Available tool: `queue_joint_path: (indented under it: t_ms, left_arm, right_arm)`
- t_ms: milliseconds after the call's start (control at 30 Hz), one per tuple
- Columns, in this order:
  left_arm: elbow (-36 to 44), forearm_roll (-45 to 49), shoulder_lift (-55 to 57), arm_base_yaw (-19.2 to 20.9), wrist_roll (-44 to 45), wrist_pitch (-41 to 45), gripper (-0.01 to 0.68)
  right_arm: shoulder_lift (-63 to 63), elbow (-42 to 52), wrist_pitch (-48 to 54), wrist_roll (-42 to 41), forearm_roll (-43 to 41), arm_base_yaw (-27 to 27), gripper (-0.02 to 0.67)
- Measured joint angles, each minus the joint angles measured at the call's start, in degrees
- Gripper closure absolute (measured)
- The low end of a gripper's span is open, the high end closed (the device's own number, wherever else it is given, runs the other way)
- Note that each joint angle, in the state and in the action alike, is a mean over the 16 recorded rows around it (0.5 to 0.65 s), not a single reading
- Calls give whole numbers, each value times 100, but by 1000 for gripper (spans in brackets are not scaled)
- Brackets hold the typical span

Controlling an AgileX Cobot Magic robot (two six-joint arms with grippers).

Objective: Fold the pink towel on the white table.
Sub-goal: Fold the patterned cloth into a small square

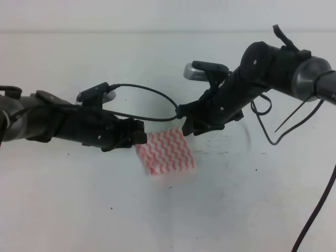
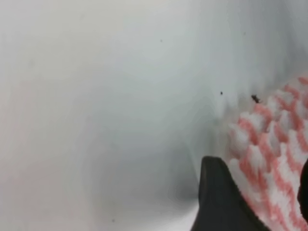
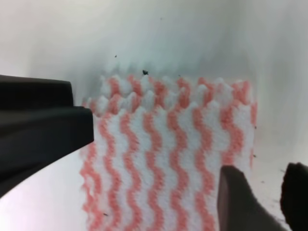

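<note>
The pink towel (image 1: 166,152) lies folded into a small, flat rectangle on the white table (image 1: 236,199), its zigzag stripes facing up. My left gripper (image 1: 140,138) is low at the towel's upper left corner. In the left wrist view the pink towel (image 2: 274,159) runs between its two dark fingers (image 2: 216,202), which stand apart. My right gripper (image 1: 187,128) hovers at the towel's upper right corner. In the right wrist view its fingertips (image 3: 240,197) sit by a corner of the towel (image 3: 168,154), a narrow gap between them and nothing in it.
Black cables (image 1: 152,102) loop between the two arms above the towel, and another cable (image 1: 315,210) hangs down the right side. Small dark specks dot the table (image 3: 144,29). The left gripper's black body (image 3: 38,125) fills the left of the right wrist view.
</note>
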Motion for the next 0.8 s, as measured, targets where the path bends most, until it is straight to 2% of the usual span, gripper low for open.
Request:
queue_joint_path:
  t_ms: [133, 500, 800]
  left_arm:
    - [-5, 45, 90, -2, -345, -6, 348]
    - [-5, 209, 284, -23, -512, -17, 348]
    - [-7, 482, 296, -87, -375, -105, 422]
  right_arm:
    - [-14, -28, 71, 3, -3, -74, 461]
    - [-17, -52, 113, 1, 3, -106, 472]
    - [-13, -52, 112, 1, 3, -106, 474]
